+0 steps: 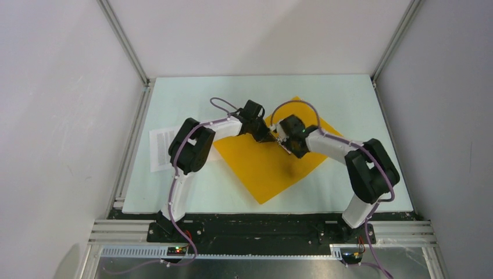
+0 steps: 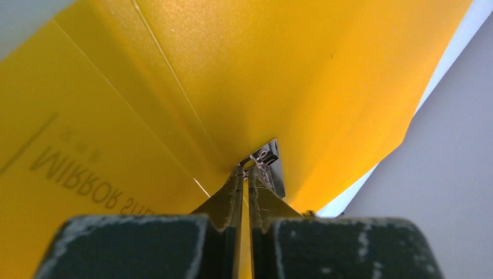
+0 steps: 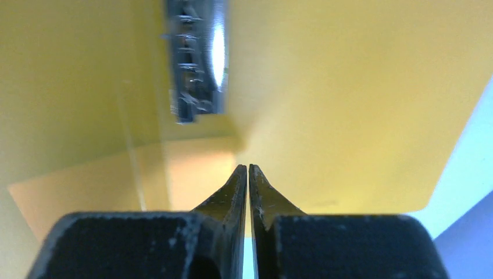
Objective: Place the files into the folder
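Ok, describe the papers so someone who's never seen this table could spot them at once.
On the pale table, find the big orange folder in the middle, then look just left of it, beneath the elbow of the left arm. The papers lie flat there, partly covered by the arm: the only white sheets with black print.

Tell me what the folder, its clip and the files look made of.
Folder: thin card or stiff plastic sheet, orange-yellow with a faint sheen; it creases sharply along the spine. Clip: metal, by its bright silvery glare. Files: plain white paper, matte, printed with dark text.
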Action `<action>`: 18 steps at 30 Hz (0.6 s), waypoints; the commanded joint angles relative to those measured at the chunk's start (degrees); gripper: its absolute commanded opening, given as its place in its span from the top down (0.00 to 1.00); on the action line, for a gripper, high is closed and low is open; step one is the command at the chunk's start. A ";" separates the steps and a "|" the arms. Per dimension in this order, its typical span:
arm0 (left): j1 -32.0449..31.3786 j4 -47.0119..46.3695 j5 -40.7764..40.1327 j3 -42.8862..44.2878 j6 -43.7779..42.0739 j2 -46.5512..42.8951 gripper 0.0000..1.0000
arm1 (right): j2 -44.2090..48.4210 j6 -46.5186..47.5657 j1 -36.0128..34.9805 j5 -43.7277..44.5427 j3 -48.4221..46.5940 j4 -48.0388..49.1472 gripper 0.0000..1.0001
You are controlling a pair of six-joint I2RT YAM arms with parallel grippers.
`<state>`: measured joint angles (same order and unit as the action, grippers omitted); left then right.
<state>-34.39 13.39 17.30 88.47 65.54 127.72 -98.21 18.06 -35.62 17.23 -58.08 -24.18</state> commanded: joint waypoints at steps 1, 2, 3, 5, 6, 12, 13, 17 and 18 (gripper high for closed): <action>1.39 3.22 -1.78 -2.46 -1.06 0.33 1.00 | 7.91 2.49 6.36 -10.64 -15.07 -12.51 0.90; 1.32 3.25 -1.98 -2.53 -1.13 0.20 1.00 | 10.66 2.10 6.71 -18.27 -19.42 -14.04 0.89; 1.10 3.23 -2.42 -2.58 -1.29 0.04 0.99 | 12.34 1.79 7.27 -21.84 -20.48 -13.69 0.87; 0.75 3.10 -2.90 -2.45 -1.77 -0.01 0.97 | 16.67 2.49 7.28 -29.25 -21.47 -11.70 0.77; 0.65 3.04 -3.20 -2.39 -1.93 -0.10 0.97 | 18.35 3.51 7.12 -32.61 -21.00 -11.44 0.75; -0.15 3.39 -4.19 -2.03 -5.21 -0.46 0.97 | 17.65 -0.20 7.84 -38.04 -10.78 -10.96 0.64; -0.19 3.68 -4.11 -1.97 -5.49 -0.50 0.98 | 18.15 -1.57 9.53 -37.83 -7.18 -7.12 0.62; -0.94 5.32 -4.61 -0.58 -8.94 -0.27 1.00 | 17.30 -12.11 15.85 -35.97 0.65 1.86 0.51; -1.01 5.85 -5.32 -0.03 -10.41 -0.39 1.00 | 15.52 -13.57 16.15 -35.83 0.79 1.68 0.50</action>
<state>-34.68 12.56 17.54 87.99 62.37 127.48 -79.57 13.69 -23.31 -18.17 -60.42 -26.46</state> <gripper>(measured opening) 0.025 0.484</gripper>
